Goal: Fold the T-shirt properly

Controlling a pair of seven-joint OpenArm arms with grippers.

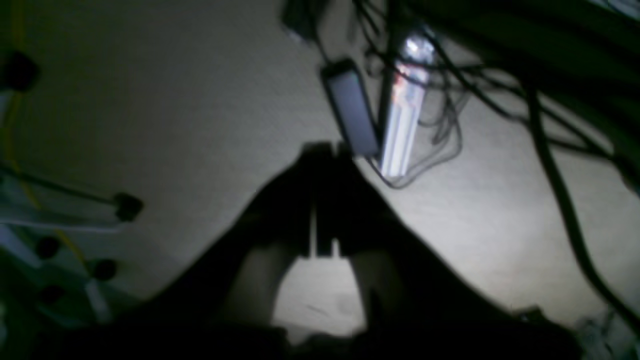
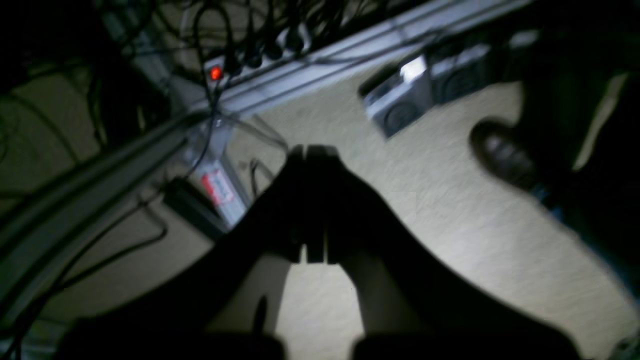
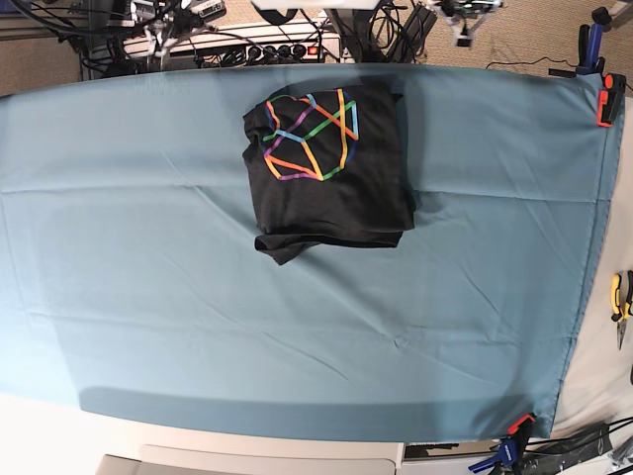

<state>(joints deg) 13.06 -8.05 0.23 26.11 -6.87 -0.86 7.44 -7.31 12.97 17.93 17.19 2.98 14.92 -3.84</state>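
Observation:
The black T-shirt lies folded into a rough rectangle on the blue table cloth, at the back centre in the base view. Its multicoloured line print faces up, and a rumpled edge sticks out at the front left corner. Neither gripper is over the table. In the left wrist view, my left gripper is shut and empty, hanging over the carpeted floor. My right gripper is also shut and empty, over the floor in the right wrist view.
Orange clamps hold the cloth at the right edge, and another clamp sits at the front right. Yellow pliers lie right of the cloth. Below the grippers are cables, a power strip with a red light and a shoe.

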